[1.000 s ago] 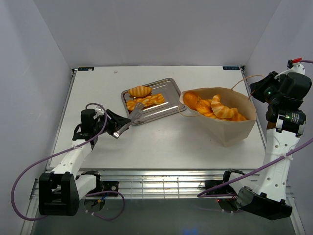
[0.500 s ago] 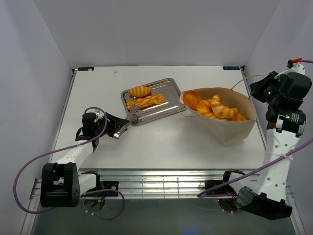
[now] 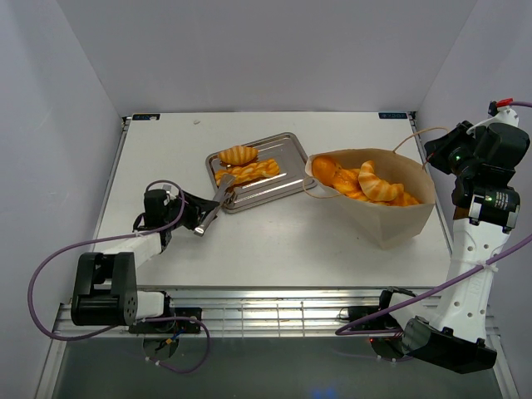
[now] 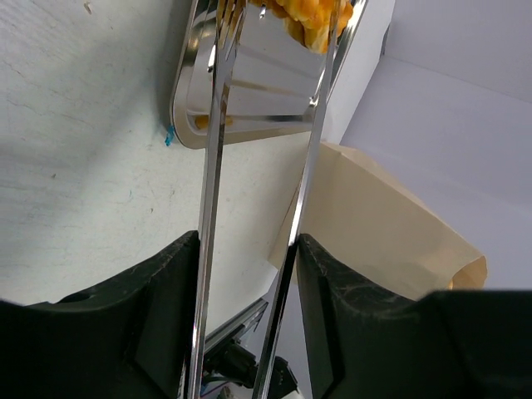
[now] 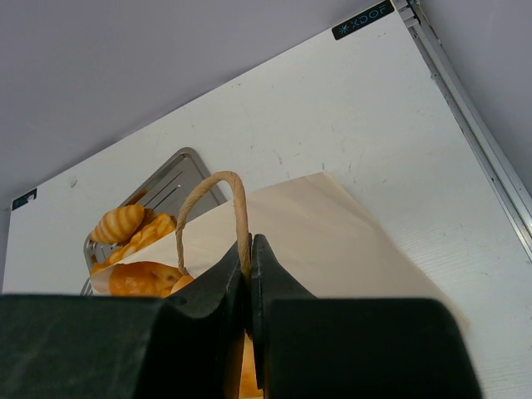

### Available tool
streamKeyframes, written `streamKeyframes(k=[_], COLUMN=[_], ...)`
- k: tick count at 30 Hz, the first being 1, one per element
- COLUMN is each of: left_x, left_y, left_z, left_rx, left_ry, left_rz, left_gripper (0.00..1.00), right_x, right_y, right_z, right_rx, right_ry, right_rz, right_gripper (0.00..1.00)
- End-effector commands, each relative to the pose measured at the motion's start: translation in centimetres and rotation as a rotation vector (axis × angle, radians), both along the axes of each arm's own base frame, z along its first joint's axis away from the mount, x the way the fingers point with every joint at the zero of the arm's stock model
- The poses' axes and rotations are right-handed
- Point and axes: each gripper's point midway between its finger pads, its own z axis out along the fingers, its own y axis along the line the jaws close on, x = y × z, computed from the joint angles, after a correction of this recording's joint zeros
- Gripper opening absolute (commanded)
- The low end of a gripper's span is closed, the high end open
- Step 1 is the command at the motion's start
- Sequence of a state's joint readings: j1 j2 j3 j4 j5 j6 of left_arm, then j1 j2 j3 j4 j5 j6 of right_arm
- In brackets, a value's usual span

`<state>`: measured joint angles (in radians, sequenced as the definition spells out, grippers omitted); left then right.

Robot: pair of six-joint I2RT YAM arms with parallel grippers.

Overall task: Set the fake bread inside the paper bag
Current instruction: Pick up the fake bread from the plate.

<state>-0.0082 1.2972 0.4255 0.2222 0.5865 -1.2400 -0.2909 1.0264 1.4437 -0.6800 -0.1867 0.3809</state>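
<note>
Two pieces of fake bread lie on the silver tray (image 3: 283, 150): a round bun (image 3: 238, 154) and a twisted loaf (image 3: 248, 171). More fake bread (image 3: 366, 184) fills the mouth of the cream paper bag (image 3: 391, 220), which stands upright. My left gripper (image 3: 193, 218) holds metal tongs (image 3: 218, 201). Their arms (image 4: 212, 166) run between my fingers (image 4: 332, 283), and their tips stand apart over the tray (image 4: 274, 91) by the twisted loaf (image 4: 312, 21). My right gripper (image 5: 249, 258) is shut on the bag's string handle (image 5: 208, 195).
The tray sits at the middle back of the white table, its near corner beside the bag's mouth. Grey walls close in on three sides. An aluminium rail runs along the table's near edge by the arm bases.
My left arm has dropped lower and moved forward a little toward the tray, taking the tongs with it. The right arm and the bag have not moved.
</note>
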Motion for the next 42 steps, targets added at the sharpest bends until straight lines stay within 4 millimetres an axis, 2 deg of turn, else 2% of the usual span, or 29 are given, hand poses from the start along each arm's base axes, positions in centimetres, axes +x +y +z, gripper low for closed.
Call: streamKeyframes(k=[1,9,13,19,23,24,26,27,28,35,40,41,42], left_x=[1.9,3.3,3.6,3.6,3.3,3.2,3.1,3.0,3.0,2.1,0.7,0.7,0.1], left_y=[0.4,0.7,0.7,0.7,0.4,0.4,0.3,0.3,0.3,0.3,0.7,0.8,0.9], left_z=[1.5,1.2,1.2,1.1,1.3,1.4,2.1,2.4,2.8,7.0,10.8,12.1,12.1], left_rx=[0.002,0.006,0.008,0.011,0.002,0.002,0.001,0.0,0.002,0.056,0.133,0.148,0.171], left_ry=[-0.063,-0.064,-0.068,-0.069,-0.072,-0.075,-0.099,-0.109,-0.123,-0.245,-0.335,-0.377,-0.365], left_rz=[0.029,0.05,0.048,0.046,0.028,0.026,0.017,0.014,0.011,-0.025,-0.037,-0.042,-0.054], left_gripper=[0.58,0.55,0.49,0.33,0.2,0.14,0.08,0.01,0.0,0.0,0.0,0.0,0.0], right_x=[0.1,0.1,0.1,0.0,0.0,0.0,-0.1,-0.1,-0.1,-0.1,0.0,0.1,0.1], right_y=[-0.1,0.0,0.0,0.1,0.2,0.2,0.1,0.2,0.1,0.0,0.0,0.1,0.0], right_z=[3.1,3.3,3.7,4.1,4.1,4.1,4.2,4.2,4.1,3.7,3.6,3.5,3.5], right_rx=[-0.04,-0.037,-0.037,-0.033,-0.031,-0.031,-0.032,-0.032,-0.033,-0.037,-0.031,-0.03,-0.03], right_ry=[-0.112,-0.118,-0.126,-0.133,-0.134,-0.134,-0.137,-0.135,-0.132,-0.124,-0.124,-0.122,-0.122], right_rz=[0.003,0.005,0.006,0.008,0.01,0.01,0.007,0.007,0.006,0.0,0.003,0.006,0.005], right_gripper=[0.08,0.08,0.08,0.08,0.08,0.08,0.08,0.08,0.08,0.08,0.08,0.08,0.08])
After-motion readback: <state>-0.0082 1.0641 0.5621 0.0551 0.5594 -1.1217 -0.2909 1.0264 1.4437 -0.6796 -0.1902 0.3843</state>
